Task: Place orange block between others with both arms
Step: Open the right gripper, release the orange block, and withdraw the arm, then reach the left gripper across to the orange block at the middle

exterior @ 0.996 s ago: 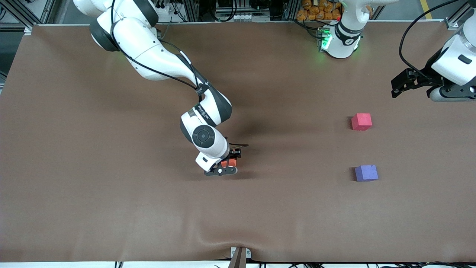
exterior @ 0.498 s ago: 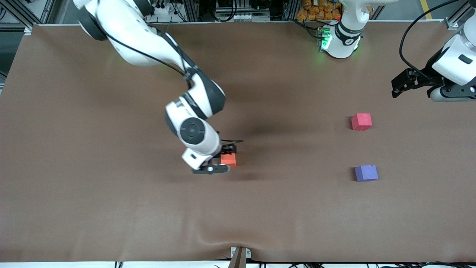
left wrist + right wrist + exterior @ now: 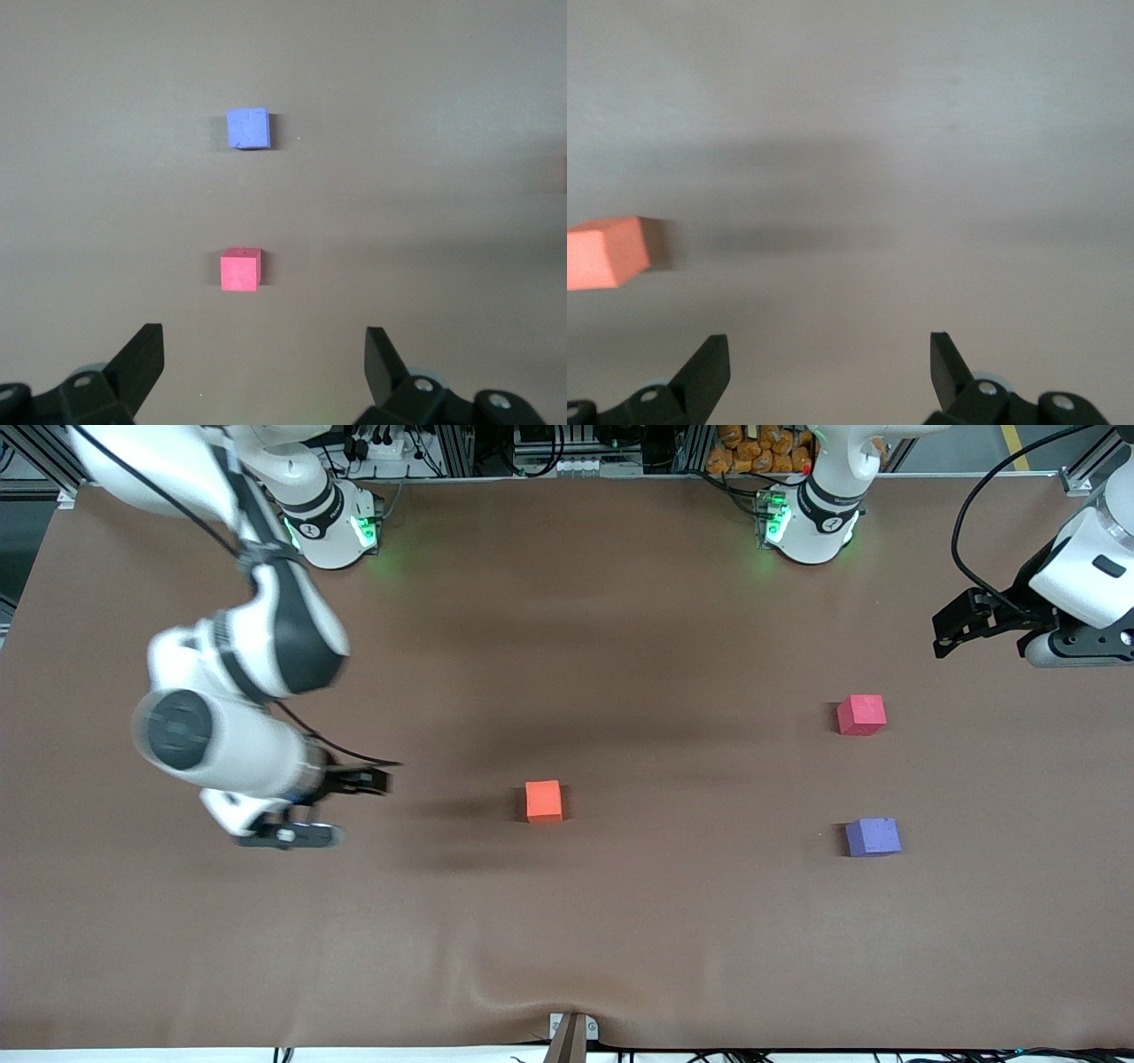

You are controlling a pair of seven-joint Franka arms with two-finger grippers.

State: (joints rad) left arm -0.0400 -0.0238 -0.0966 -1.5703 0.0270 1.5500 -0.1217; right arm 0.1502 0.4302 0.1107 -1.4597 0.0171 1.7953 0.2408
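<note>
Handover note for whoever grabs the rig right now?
Right pincer: open, empty, over bare table toward the right arm's end.
Left pincer: open, empty, waiting at the left arm's end.
Orange block: on the table mid-way, free.
Red-pink cube and purple cube: toward the left arm's end, gap between them unfilled.
Left: left arm picks the orange block and sets it in that gap.

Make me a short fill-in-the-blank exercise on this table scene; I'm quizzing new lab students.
1. The orange block lies on the table, held by ____ tool.
2. The right tool is ____, over bare table.
3. Of the red-pink cube and the purple-blue cube, the ____ one lies nearer the front camera.
4. The left tool waits ____.

Missing words: neither; open; purple-blue; open
</note>
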